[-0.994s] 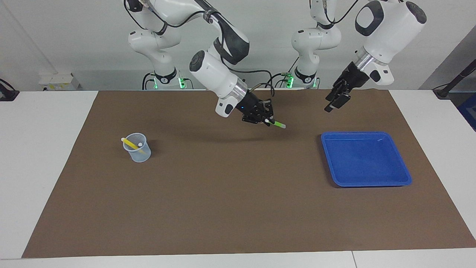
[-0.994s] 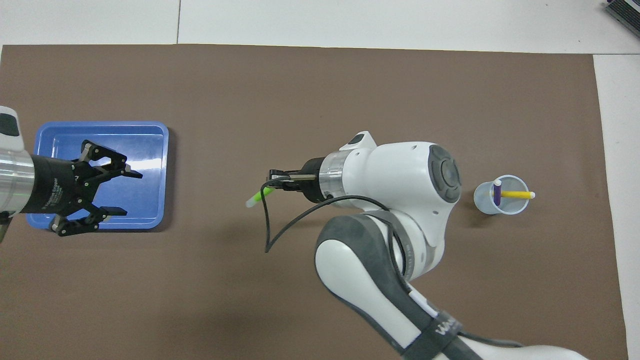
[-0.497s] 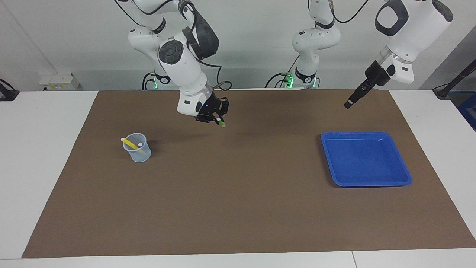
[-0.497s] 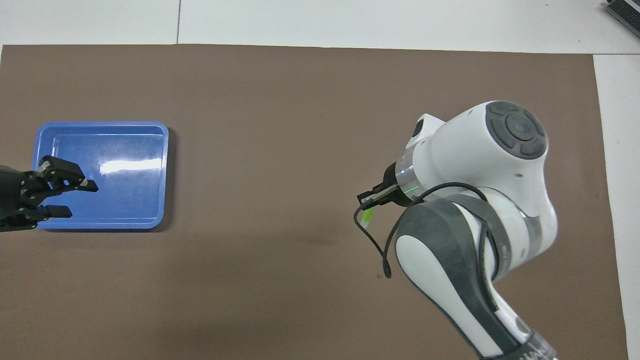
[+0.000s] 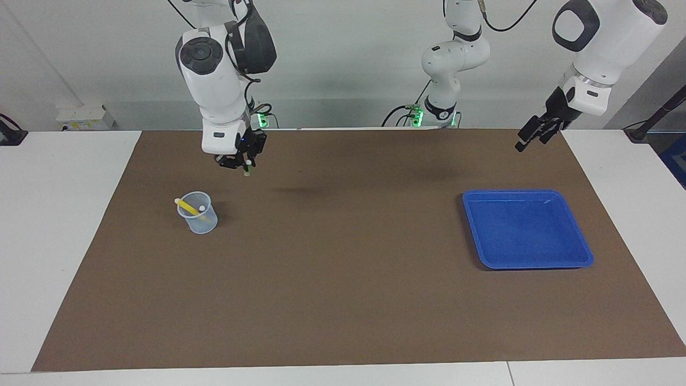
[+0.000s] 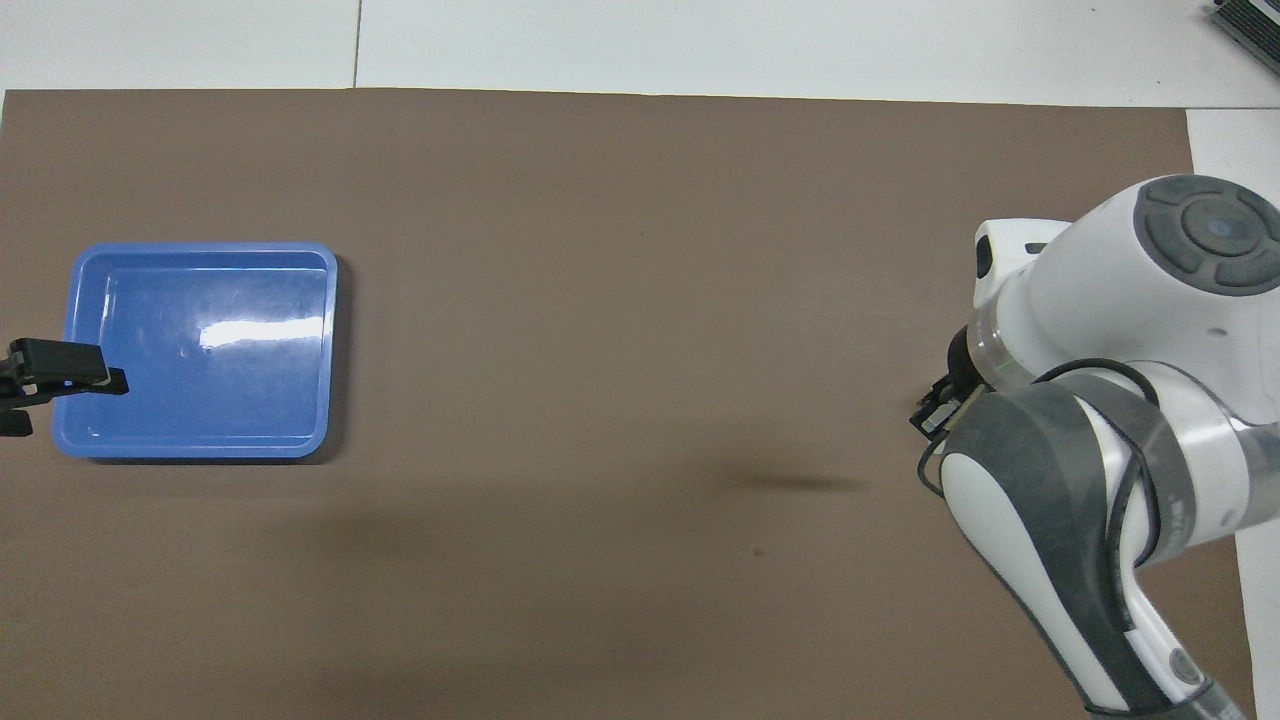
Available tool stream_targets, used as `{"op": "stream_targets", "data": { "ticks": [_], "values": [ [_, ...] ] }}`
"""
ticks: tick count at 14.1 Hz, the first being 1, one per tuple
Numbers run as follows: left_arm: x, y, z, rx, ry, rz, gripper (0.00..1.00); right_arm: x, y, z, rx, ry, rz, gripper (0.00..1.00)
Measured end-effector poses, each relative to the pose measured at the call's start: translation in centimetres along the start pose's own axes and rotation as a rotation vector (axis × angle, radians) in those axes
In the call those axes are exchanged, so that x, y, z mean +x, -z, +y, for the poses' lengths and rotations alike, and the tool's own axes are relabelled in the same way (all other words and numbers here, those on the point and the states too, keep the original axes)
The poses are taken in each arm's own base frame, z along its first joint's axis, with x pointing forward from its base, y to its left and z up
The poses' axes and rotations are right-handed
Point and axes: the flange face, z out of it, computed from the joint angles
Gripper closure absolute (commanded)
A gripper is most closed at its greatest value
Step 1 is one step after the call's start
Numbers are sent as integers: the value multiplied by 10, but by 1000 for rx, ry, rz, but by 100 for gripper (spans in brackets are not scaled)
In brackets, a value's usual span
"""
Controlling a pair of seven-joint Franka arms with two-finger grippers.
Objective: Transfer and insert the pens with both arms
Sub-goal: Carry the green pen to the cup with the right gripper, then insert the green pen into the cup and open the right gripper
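Observation:
My right gripper (image 5: 242, 165) is shut on the green pen (image 5: 246, 171), whose tip pokes out below the fingers. It hangs in the air beside the clear cup (image 5: 202, 222), on the tray's side of it. In the cup leans the yellow pen (image 5: 187, 206), with another pale cap end beside it. In the overhead view the right arm hides the cup and the right gripper (image 6: 930, 415) barely shows. My left gripper (image 5: 533, 136) is open and holds nothing, raised over the mat at the left arm's end; its fingers (image 6: 65, 365) just reach over the tray's edge.
A blue tray (image 5: 528, 262) with nothing in it lies on the brown mat toward the left arm's end, its rim (image 6: 330, 350) plain from overhead. The white bases of my two arms, with green lights, stand at the robots' edge of the table.
The right arm swung with the green pen from over the mat's middle to beside the cup. The left gripper drew back from over the tray toward its own end.

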Motion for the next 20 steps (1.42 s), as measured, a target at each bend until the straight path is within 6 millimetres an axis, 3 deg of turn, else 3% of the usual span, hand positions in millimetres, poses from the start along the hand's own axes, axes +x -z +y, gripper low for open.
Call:
{"op": "stream_targets", "data": {
  "ticks": [5, 8, 11, 15, 17, 19, 20],
  "values": [
    [12, 20, 8, 18, -39, 48, 0, -32, -33, 50, -60, 210, -22, 100],
    [20, 21, 10, 34, -51, 69, 0, -42, -37, 61, -92, 262, -23, 100],
    [21, 19, 17, 43, -69, 74, 0, -55, -59, 77, -113, 290, 0, 100],
    [15, 15, 44, 65, -139, 75, 0, -64, -74, 85, -117, 283, 8, 100],
    [14, 16, 48, 66, -155, 77, 0, -65, -76, 81, -109, 280, 11, 77],
    [14, 16, 51, 71, -168, 78, 0, -65, -76, 77, -79, 256, 44, 0],
    [16, 17, 50, 69, -167, 79, 0, -64, -75, 76, -70, 244, 56, 0]
  ]
}}
